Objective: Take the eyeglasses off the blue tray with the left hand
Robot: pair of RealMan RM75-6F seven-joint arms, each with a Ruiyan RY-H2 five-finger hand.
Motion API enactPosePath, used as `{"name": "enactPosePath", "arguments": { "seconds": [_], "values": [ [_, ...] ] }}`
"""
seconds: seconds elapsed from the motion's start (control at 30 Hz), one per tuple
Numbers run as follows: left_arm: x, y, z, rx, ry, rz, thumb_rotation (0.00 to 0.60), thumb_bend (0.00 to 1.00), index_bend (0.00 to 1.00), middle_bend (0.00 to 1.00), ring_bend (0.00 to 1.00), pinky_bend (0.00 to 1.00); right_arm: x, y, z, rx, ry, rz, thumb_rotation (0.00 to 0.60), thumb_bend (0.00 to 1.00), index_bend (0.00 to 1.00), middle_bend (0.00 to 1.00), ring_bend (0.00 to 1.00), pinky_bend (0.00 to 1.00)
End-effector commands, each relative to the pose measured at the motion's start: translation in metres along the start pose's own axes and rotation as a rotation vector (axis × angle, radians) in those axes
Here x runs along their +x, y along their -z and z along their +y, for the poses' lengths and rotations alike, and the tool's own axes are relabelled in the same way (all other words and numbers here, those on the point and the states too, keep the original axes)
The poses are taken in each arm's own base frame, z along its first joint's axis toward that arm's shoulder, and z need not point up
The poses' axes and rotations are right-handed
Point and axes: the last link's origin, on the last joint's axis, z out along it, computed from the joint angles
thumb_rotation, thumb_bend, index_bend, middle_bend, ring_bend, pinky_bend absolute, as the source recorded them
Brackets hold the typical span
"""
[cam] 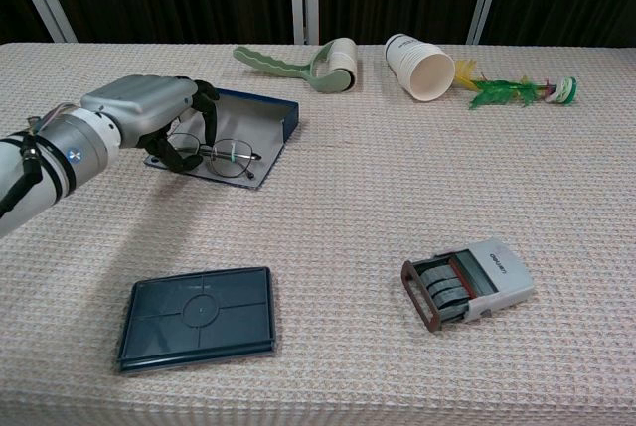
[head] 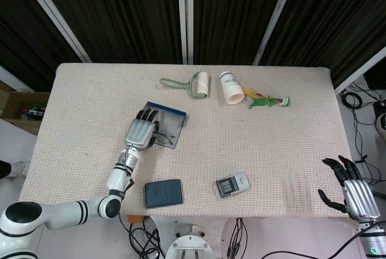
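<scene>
The wire-framed eyeglasses [cam: 231,156] lie on the blue tray [cam: 270,110], near its front edge. My left hand [cam: 149,110] covers the left end of the frame, fingers curled over it from above and thumb under it, pinching that end. The right lens and temple stick out to the right, still resting on the tray. From the head view the left hand [head: 140,131] hides most of the eyeglasses [head: 167,137] and the tray [head: 176,114] shows behind it. My right hand [head: 353,189] hangs off the table's front right corner, fingers spread, holding nothing.
A green lint roller [cam: 318,61], a tipped paper cup [cam: 422,67] and a feathered shuttlecock [cam: 517,90] lie along the far side. A dark flat case [cam: 197,317] sits at the front left. A date stamp [cam: 467,282] sits front centre.
</scene>
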Motion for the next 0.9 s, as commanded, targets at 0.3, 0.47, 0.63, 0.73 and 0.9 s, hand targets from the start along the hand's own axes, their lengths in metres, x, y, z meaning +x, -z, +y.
{"name": "enactPosePath", "arguments": {
  "seconds": [0.3, 0.47, 0.63, 0.73, 0.9],
  "values": [
    [-0.005, -0.004, 0.003, 0.005, 0.012, -0.002, 0.600, 0.44, 0.56, 0.13, 0.06, 0.11, 0.000, 0.001, 0.002, -0.004, -0.002, -0.001, 0.600, 0.24, 0.18, 0.18, 0.00, 0.10],
    [-0.005, -0.001, 0.000, 0.005, 0.011, 0.003, 0.600, 0.53, 0.62, 0.18, 0.06, 0.11, 0.001, 0.001, 0.002, -0.004, -0.003, 0.002, 0.600, 0.24, 0.18, 0.18, 0.00, 0.10],
    [0.005, 0.015, -0.005, -0.004, 0.041, 0.032, 0.600, 0.56, 0.65, 0.19, 0.06, 0.11, 0.001, 0.001, 0.002, 0.003, -0.005, 0.005, 0.600, 0.24, 0.18, 0.18, 0.00, 0.10],
    [0.013, 0.033, -0.011, -0.016, 0.060, 0.055, 0.600, 0.56, 0.66, 0.19, 0.06, 0.11, 0.001, 0.002, 0.003, 0.002, -0.006, 0.007, 0.600, 0.24, 0.18, 0.18, 0.00, 0.10],
    [0.026, 0.067, -0.020, -0.046, 0.043, 0.076, 0.600, 0.56, 0.66, 0.19, 0.06, 0.11, 0.001, 0.000, 0.003, 0.009, -0.003, 0.005, 0.600, 0.24, 0.18, 0.18, 0.00, 0.10]
  ]
}}
